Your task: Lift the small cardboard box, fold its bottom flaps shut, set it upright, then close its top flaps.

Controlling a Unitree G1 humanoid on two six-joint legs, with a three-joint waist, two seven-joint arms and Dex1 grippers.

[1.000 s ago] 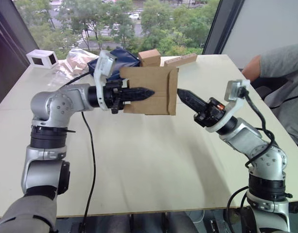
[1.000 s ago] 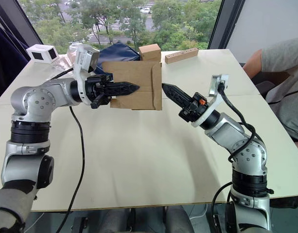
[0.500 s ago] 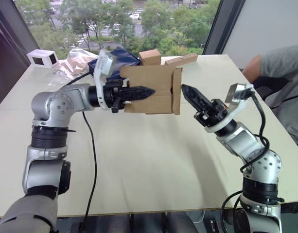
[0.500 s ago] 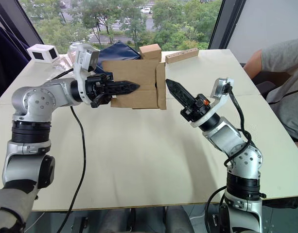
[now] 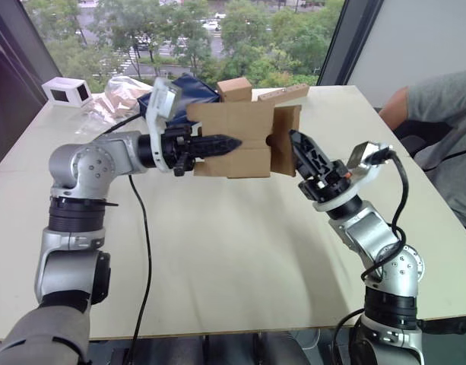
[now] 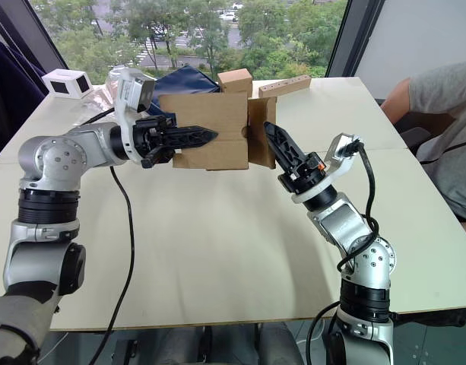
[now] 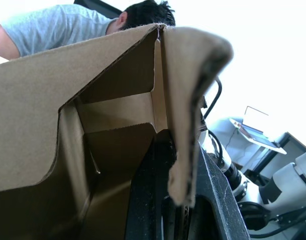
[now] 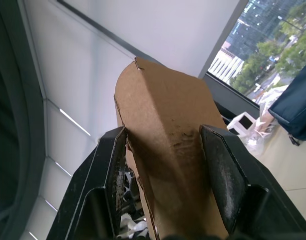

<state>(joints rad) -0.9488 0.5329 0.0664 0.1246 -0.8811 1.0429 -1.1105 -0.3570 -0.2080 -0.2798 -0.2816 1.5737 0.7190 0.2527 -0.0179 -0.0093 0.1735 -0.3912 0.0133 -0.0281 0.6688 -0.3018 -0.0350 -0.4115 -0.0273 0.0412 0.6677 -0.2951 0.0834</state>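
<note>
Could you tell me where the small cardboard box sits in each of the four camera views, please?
Left eye: box centre, above the table.
Right eye: box left of centre.
Left wrist: box close up, its open inside showing.
Right wrist: one flap between the fingers.
Shared landmark: the flap at the right gripper.

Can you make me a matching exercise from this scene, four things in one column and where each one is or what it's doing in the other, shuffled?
Things:
1. small cardboard box
2. left gripper
3. right gripper
4. white box

States:
A. sits at the table's far left corner
B. straddles an end flap
C. held up above the table
D. clamps the box's wall

Pairs: 1-C, 2-D, 3-B, 4-A
</note>
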